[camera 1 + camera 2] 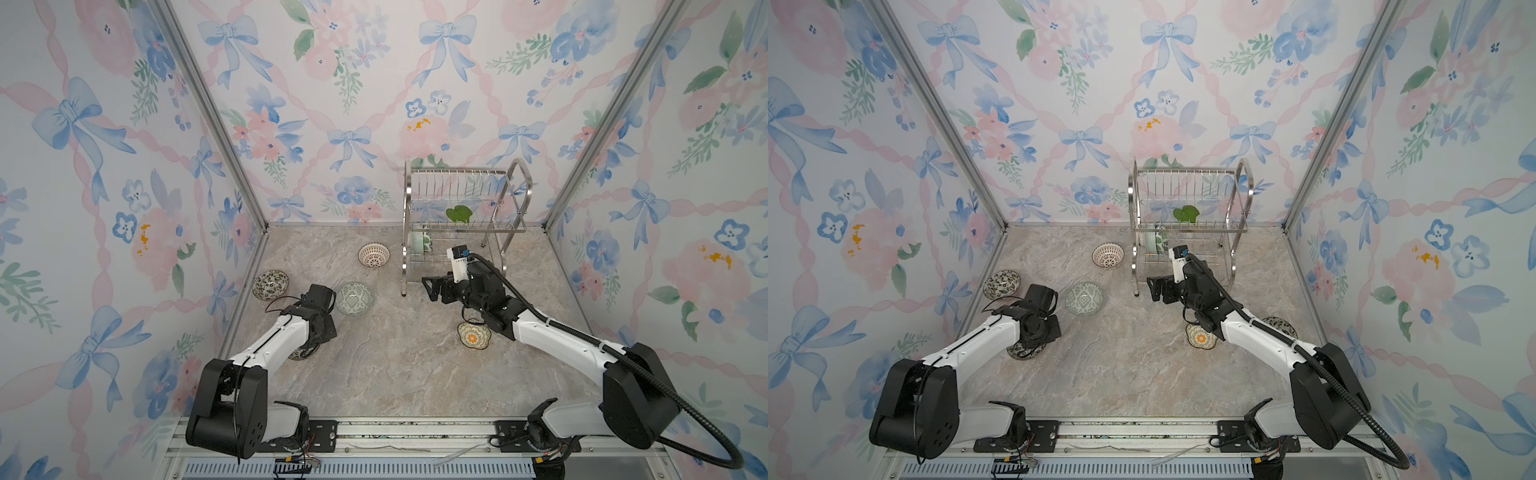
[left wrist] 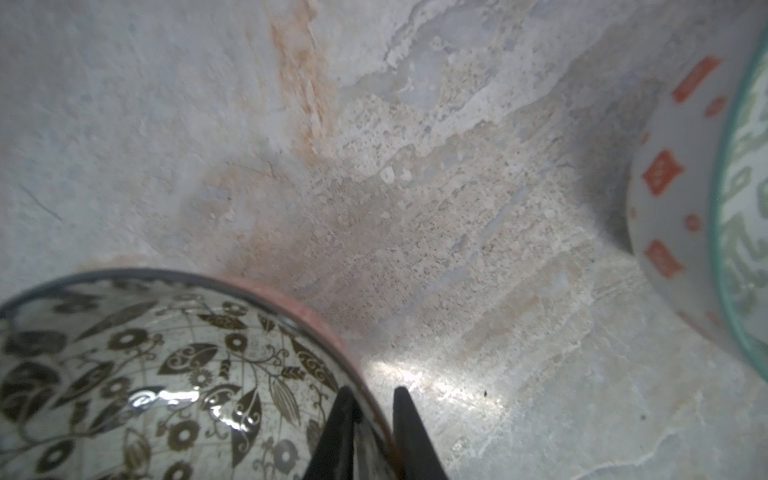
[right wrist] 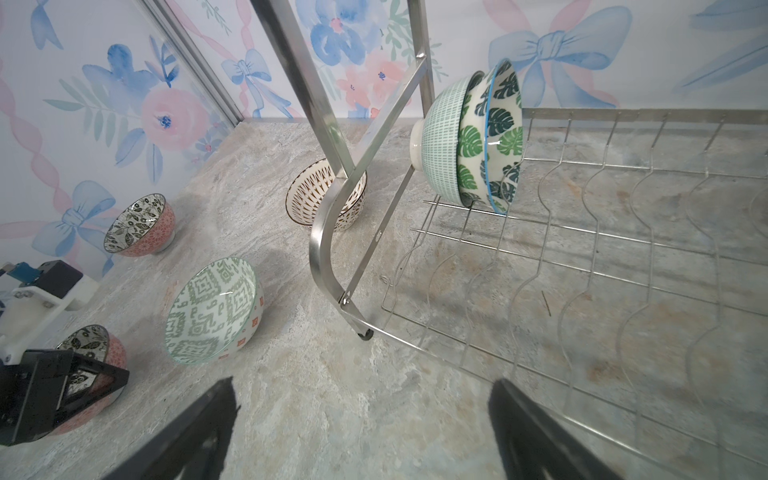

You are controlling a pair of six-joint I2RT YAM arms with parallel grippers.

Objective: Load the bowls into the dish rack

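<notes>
Left gripper [image 2: 374, 434] is clamped on the rim of the dark floral bowl [image 2: 145, 374], 1 finger inside, 1 outside, with the bowl sitting on the table [image 2: 415, 208] at my near left. My right gripper [image 3: 365, 436] is spread wide and empty, hovering just in front of the dish rack [image 3: 324, 124] by its lower tier's corner. 2 bowls stand nested on edge in that tier: a mint bowl [image 3: 440, 137] cupping a leaf bowl [image 3: 494, 124]. Out on the table I see the green geometric bowl [image 1: 354, 298], brown lattice bowl [image 1: 374, 255], second floral bowl [image 1: 270, 284] and scalloped bowl [image 1: 473, 335].
</notes>
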